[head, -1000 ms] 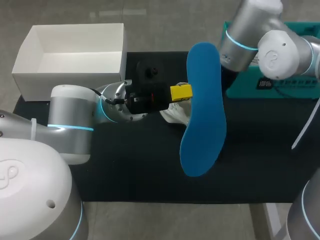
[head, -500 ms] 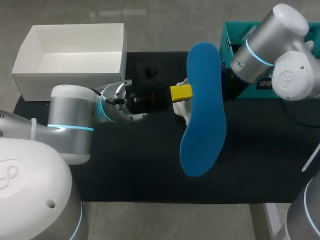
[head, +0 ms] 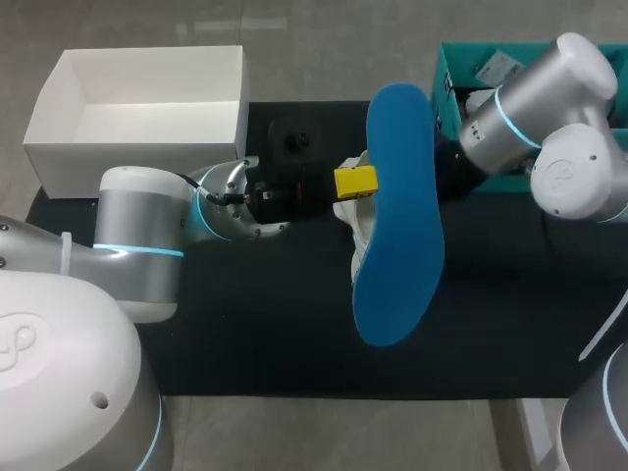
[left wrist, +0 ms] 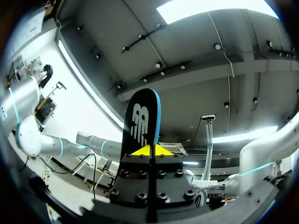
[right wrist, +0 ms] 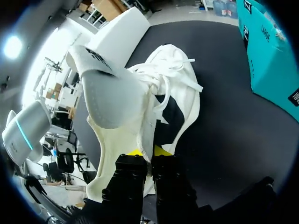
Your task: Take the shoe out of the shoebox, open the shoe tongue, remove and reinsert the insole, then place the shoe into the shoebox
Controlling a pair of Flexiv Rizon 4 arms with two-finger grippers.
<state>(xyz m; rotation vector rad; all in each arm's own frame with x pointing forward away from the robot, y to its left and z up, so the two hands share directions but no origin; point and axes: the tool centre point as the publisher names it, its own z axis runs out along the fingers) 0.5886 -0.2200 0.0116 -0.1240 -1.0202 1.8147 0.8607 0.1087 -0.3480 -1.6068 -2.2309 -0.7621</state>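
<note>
Blue insole (head: 397, 216) hangs above the table, pinched by the left gripper (left wrist: 150, 150). The right gripper (right wrist: 149, 151) is clamped on the rim of the white shoe (right wrist: 135, 107) just beside it. To reinsert well, lead with the toe end and keep the tongue clear. Black mat (head: 255, 324) lies underneath, with a white box (head: 147, 103) at the far left and a teal box (right wrist: 271, 56) at the right.
</note>
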